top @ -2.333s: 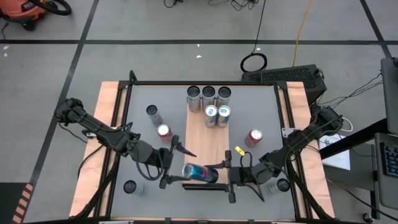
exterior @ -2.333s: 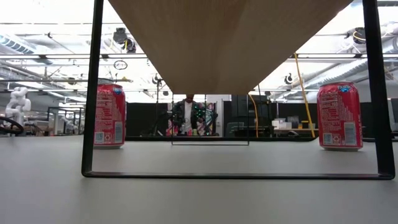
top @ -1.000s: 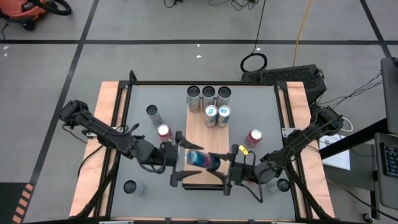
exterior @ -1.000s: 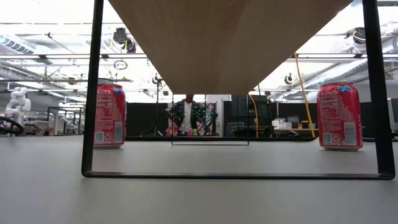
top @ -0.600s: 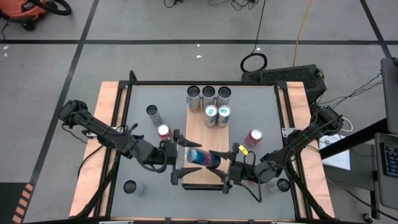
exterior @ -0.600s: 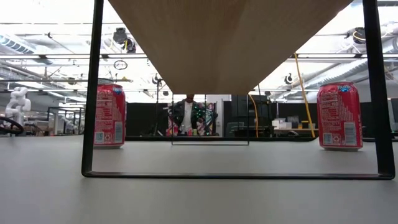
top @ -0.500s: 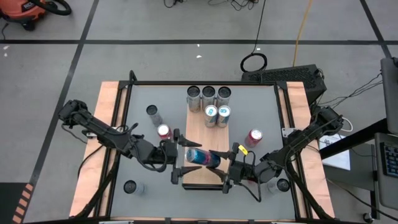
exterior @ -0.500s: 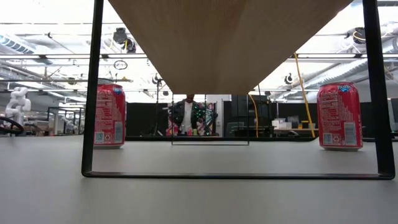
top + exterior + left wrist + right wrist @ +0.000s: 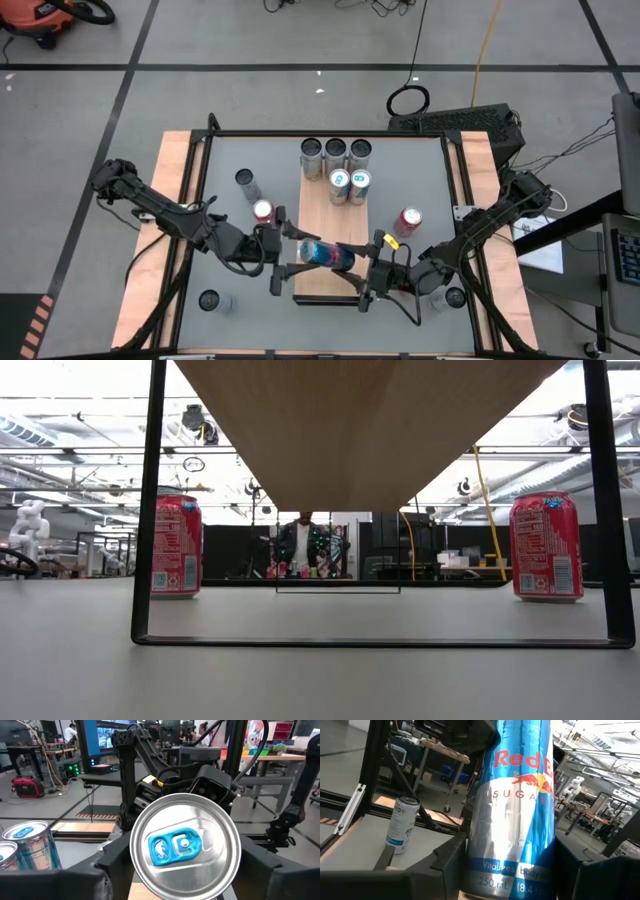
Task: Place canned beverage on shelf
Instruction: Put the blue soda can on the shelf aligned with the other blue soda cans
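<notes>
A blue-and-silver canned beverage (image 9: 325,255) hangs level over the near half of the shelf (image 9: 322,215), a light wood board on a black frame. My right gripper (image 9: 362,272) is shut on the can's bottom end. My left gripper (image 9: 297,252) faces it from the table's left and is open. Its fingers (image 9: 112,865) stand on either side of the can's top end (image 9: 185,845), the end with the blue tab. Several more cans (image 9: 335,152) stand upright at the shelf's far end. My right gripper pinches the can's lower wall (image 9: 512,870) between its two fingers (image 9: 451,862), near the bottom end. The fingers come level from the table's right and lie along the can. The can is lifted clear above the shelf, lying level with its top toward my left gripper.
Two red cans (image 9: 263,211) (image 9: 408,220) stand on the grey table on either side of the shelf, and a slim can (image 9: 246,181) stands at far left. Two more cans (image 9: 208,300) (image 9: 455,297) stand near the front corners. The shelf's black frame (image 9: 148,510) rises from the table.
My left gripper's fingers have drawn closer together around the can's top end. The can and my right gripper have moved a little up and toward the shelf's far end.
</notes>
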Robot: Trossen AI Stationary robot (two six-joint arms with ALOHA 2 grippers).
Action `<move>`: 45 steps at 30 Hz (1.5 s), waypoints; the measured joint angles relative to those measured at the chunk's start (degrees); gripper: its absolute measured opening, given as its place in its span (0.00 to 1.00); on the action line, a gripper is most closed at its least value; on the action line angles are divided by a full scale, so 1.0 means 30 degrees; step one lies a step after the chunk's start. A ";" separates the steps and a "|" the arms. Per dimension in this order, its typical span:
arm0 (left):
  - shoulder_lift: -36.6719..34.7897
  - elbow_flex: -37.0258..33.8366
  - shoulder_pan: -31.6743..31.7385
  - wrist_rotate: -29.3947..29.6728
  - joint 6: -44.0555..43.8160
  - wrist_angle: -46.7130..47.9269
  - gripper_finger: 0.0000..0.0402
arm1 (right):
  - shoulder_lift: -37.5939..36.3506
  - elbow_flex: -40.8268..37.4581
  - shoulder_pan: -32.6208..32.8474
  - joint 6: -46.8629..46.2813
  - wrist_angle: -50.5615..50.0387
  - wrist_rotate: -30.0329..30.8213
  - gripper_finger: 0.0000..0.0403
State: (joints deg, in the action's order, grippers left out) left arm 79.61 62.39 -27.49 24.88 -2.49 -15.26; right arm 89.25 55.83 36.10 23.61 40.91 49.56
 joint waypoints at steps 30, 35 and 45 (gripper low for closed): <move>-0.3926 0.1092 0.0979 -0.0056 0.2430 0.6597 0.56 | -0.2334 0.0007 0.5263 -0.3096 -0.5956 0.5632 0.72; -0.3808 0.3674 0.1926 -0.0066 0.2589 1.1192 0.56 | -0.5860 0.0013 0.6207 -0.8035 -1.2483 0.2576 0.69; -0.3347 0.4991 0.5692 -0.1657 0.3469 1.4479 0.56 | -0.8854 0.0007 0.5872 -1.2594 -2.1066 0.1442 0.67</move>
State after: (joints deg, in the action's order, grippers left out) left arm 69.57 77.36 -10.41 19.91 7.92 28.18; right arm 62.69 55.86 53.71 -14.17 -22.29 53.88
